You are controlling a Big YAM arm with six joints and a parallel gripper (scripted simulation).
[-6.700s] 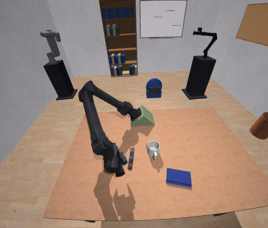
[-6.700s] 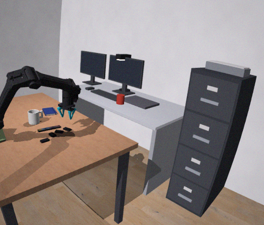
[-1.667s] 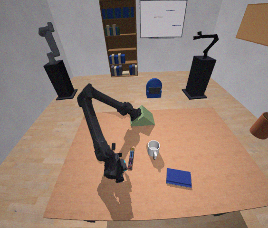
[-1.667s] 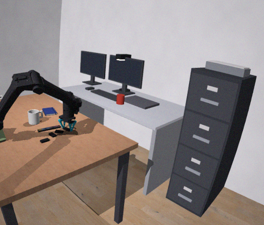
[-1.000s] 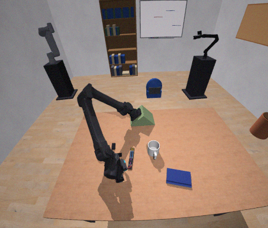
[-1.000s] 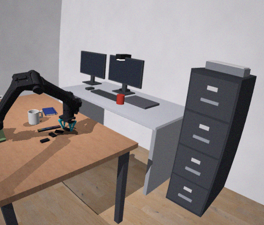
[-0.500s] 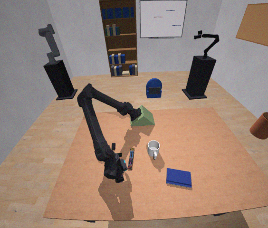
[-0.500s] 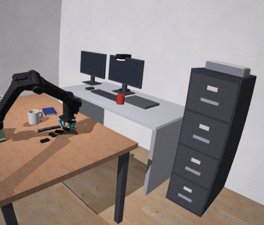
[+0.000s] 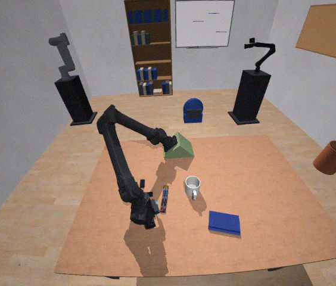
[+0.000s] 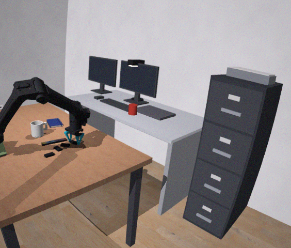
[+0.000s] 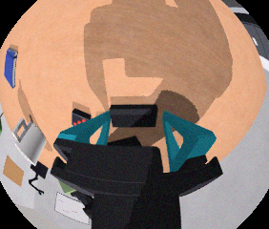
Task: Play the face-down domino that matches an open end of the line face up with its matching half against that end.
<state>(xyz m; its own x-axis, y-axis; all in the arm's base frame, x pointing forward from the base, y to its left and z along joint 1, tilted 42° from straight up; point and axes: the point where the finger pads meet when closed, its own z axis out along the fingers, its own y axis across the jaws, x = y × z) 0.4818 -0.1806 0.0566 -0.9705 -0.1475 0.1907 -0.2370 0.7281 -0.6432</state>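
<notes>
My gripper [image 10: 74,142] [image 11: 136,114] is open, its teal fingertips low over the table. A black face-down domino [image 10: 73,142] [image 11: 134,116] lies between the fingers, its long side running from one fingertip toward the other; contact cannot be told. The domino line [image 9: 164,198] [image 10: 54,141] runs beside the gripper; its near end with red pips [image 11: 80,119] shows left of the fingers in the wrist view, and its far end [image 9: 165,187] is yellowish. Other face-down dominoes are a far one [image 9: 142,183] [image 10: 49,154], a middle one [image 9: 150,194] [image 10: 58,148] and one close to the gripper [image 10: 65,144], partly hidden in the wrist view.
A white mug [image 9: 192,186] [image 10: 37,129] [image 11: 31,140] stands on the other side of the line. A blue book [image 9: 224,222] [image 10: 54,122] [image 11: 10,68] lies farther off. The arm's base sits on a green block [image 9: 180,149] at the table's back edge.
</notes>
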